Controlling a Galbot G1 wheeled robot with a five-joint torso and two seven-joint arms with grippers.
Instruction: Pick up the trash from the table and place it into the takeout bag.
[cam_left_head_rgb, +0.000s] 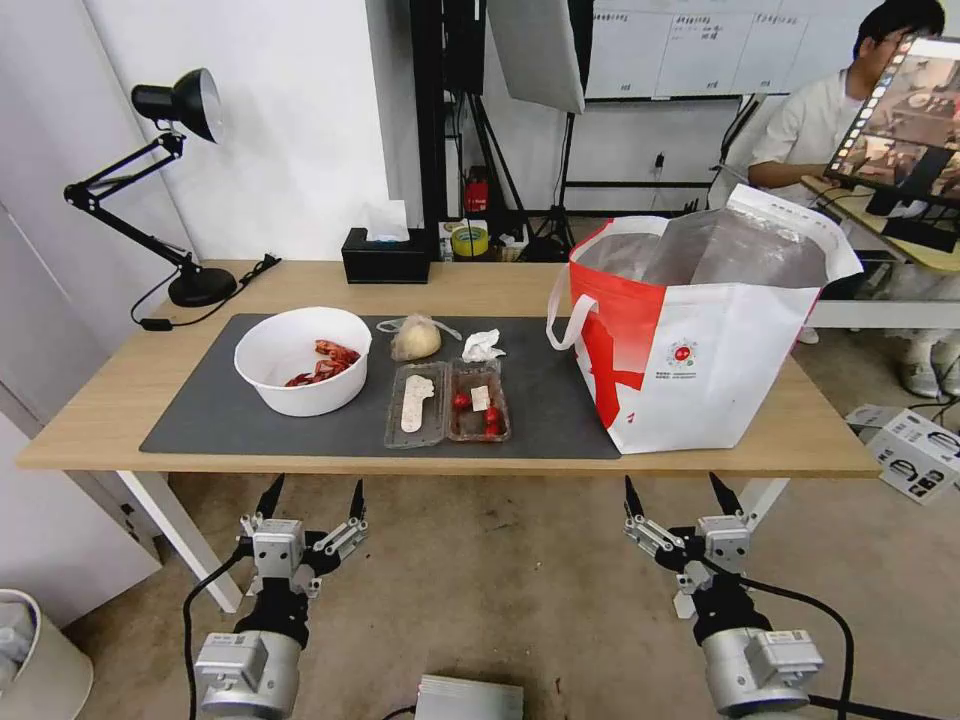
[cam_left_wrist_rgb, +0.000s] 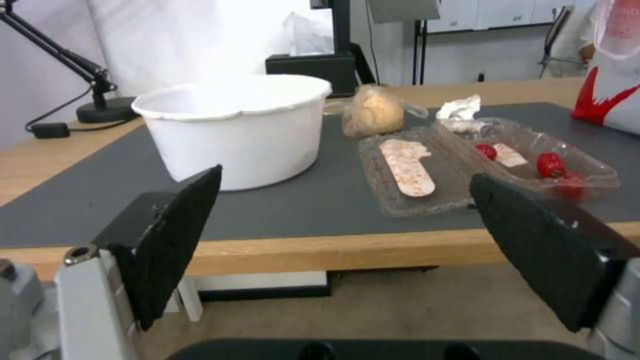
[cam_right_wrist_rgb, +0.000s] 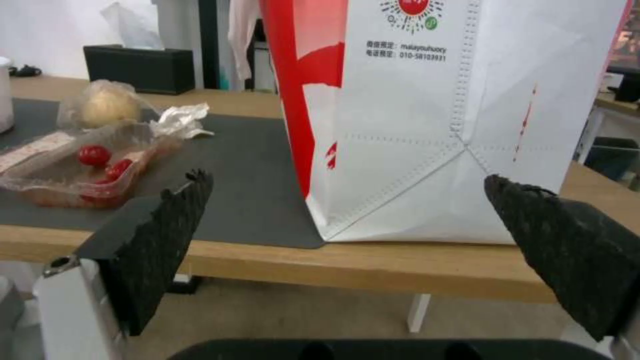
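Red shell scraps (cam_left_head_rgb: 325, 363) in white bowl (cam_left_head_rgb: 300, 360)

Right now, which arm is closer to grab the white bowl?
Probably the left. The left gripper hangs open just short of the table edge in front of the bowl, while the right gripper faces the bag.

A white wall (cam_left_head_rgb: 290, 120) fills the upper left of the frame, with a black desk lamp (cam_left_head_rgb: 150, 170) before it. Dark stands (cam_left_head_rgb: 500, 120) and a whiteboard (cam_left_head_rgb: 700, 45) sit at top centre. The floor (cam_left_head_rgb: 500, 580) along the bottom looks like worn beige concrete. A cardboard box (cam_left_head_rgb: 915, 450) lies at right.
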